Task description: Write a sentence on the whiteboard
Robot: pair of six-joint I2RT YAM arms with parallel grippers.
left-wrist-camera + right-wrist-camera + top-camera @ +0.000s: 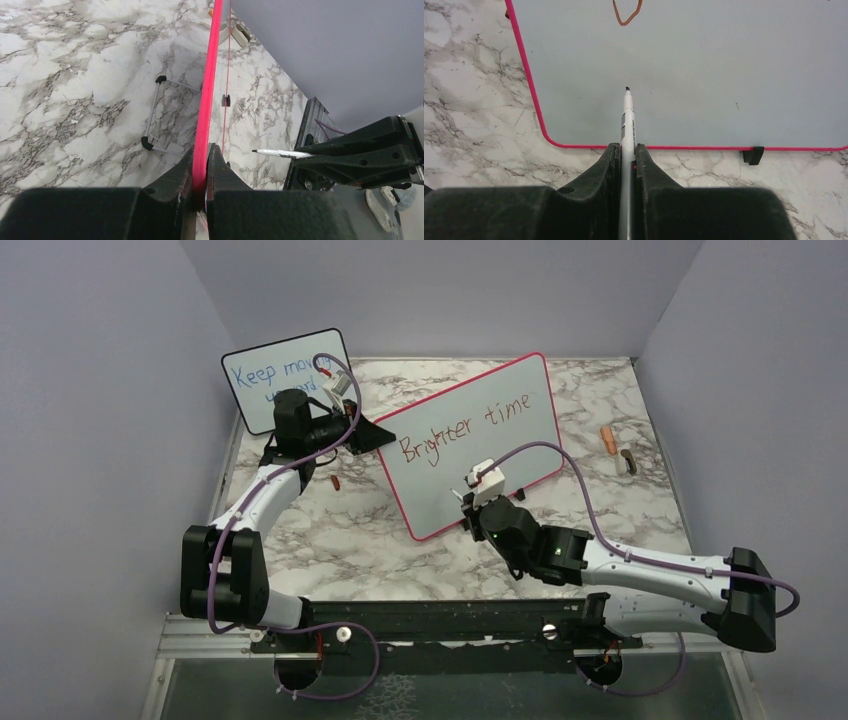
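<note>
Standing at the near edge, I see a white marble-patterned table [640, 500] with grey veins filling the space between lilac walls. On it, propped up and leaning back, is the large rectangular whiteboard [440, 490] with rounded corners and a thin pink-red frame. It sits at the middle of the table, turned at an angle. Across its upper part run the reddish-brown handwritten words [465, 425] "Brighter time"; the area below them is blank.

Behind it, at the far left, stands a smaller black-framed board [255, 380] with blue handwriting, partly hidden by the left arm.

The left gripper [202, 155] is clenched on the whiteboard's pink frame at its left edge, one black finger on each side. The right gripper [627, 147] is closed tight around a slim white marker [628, 112] with a dark tip, which points at the board's lower left area, above the bottom frame. From the left wrist view the tip seems to stand just off the surface.

A grey wire stand [150, 120] with black feet shows behind the board, and a small black foot [753, 155] sits under its bottom edge.

Well to the right lie a small orange cap [607, 438] and a tiny dark object [628, 462] just beside it. A small reddish piece [336, 482] lies near the left arm.
</note>
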